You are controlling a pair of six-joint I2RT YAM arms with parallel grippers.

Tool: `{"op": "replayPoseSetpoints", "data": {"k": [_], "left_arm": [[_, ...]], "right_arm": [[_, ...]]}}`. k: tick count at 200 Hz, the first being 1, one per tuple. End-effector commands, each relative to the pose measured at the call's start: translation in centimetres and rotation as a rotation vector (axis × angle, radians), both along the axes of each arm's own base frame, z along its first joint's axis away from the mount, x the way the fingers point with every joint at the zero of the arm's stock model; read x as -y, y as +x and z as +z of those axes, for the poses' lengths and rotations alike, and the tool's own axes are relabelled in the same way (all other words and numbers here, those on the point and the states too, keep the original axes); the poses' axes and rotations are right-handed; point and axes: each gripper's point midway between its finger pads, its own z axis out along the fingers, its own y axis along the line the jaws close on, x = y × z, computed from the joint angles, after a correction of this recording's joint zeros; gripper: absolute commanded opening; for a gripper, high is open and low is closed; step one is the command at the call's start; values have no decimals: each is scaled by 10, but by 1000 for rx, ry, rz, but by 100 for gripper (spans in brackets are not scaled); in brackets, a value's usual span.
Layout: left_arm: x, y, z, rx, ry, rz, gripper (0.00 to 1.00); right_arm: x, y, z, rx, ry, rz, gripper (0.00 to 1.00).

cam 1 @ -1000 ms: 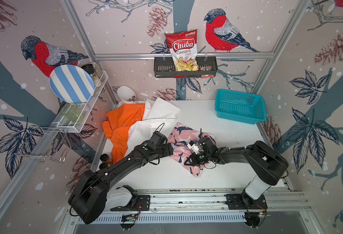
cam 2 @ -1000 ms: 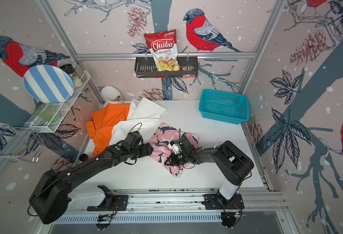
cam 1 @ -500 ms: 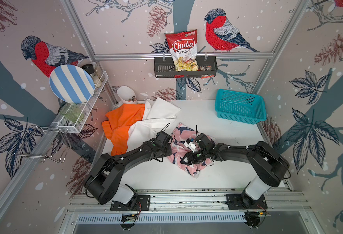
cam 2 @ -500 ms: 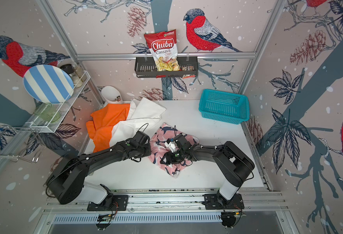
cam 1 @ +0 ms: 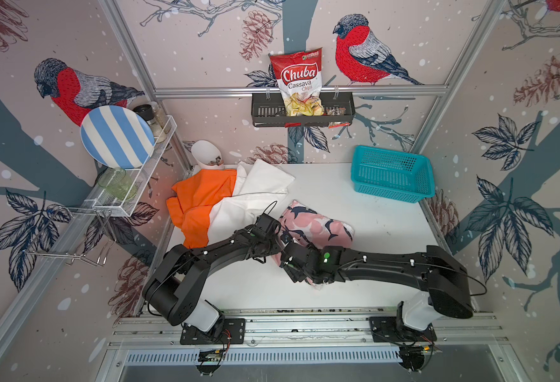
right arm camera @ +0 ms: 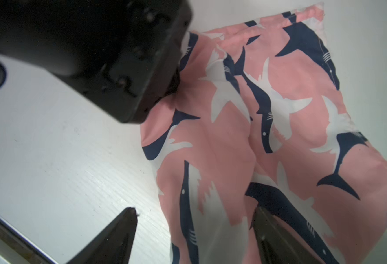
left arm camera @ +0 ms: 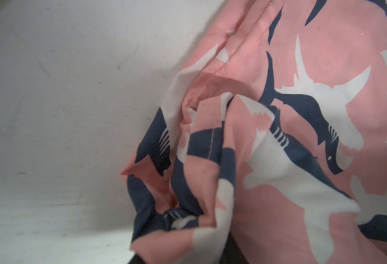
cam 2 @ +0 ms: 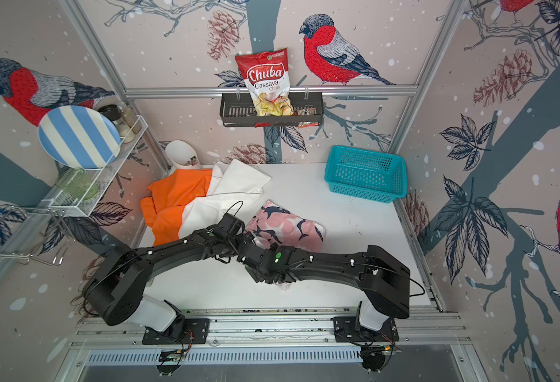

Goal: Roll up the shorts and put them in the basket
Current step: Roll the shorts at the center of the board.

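You had three soft cloth shorts on the smooth worktop (cam 1: 338, 185): the pink shorts (cam 1: 318, 228), shark-printed, at the frame centre, and the white shorts (cam 1: 265, 185) and orange shorts (cam 1: 202, 195), both crumpled, to the left of them. Your left end effector (right arm camera: 174, 89) pinched the bunched pink edge. Your right end effector (right arm camera: 194, 210) stood wide, with one finger over the cloth.

Bright, even light; crisp top views, softer wrist views.
Both top views bend at the edges, with faint shadows under the arms on the white table (cam 1: 371, 211). Wrist views blur close up: pink shorts (left arm camera: 302, 114), dark fingers (right arm camera: 110, 240) out of focus.
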Motion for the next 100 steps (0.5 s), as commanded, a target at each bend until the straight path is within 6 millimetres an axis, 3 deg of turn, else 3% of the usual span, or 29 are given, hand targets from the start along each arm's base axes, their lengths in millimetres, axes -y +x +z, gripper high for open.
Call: {"op": "replayPoseSetpoints", "data": {"k": [1, 36, 62, 71, 85, 100], "left_arm": [[0, 0, -1, -1, -7, -16, 31], [-1, 0, -1, -2, -24, -16, 31], [-5, 2, 0, 1, -23, -11, 34], [-7, 2, 0, 3, -23, -7, 36], [-9, 4, 4, 13, -26, -1, 40], [-12, 8, 10, 33, -25, 5, 48]], "right_arm": [[6, 4, -12, 112, -153, 40, 88], [16, 6, -62, 84, -274, 46, 92], [28, 2, -90, 12, -313, 45, 87], [28, -2, -94, -19, -303, 49, 78], [24, -7, -94, -60, -266, 56, 51], [13, -15, -88, -119, -188, 73, 29]]}}
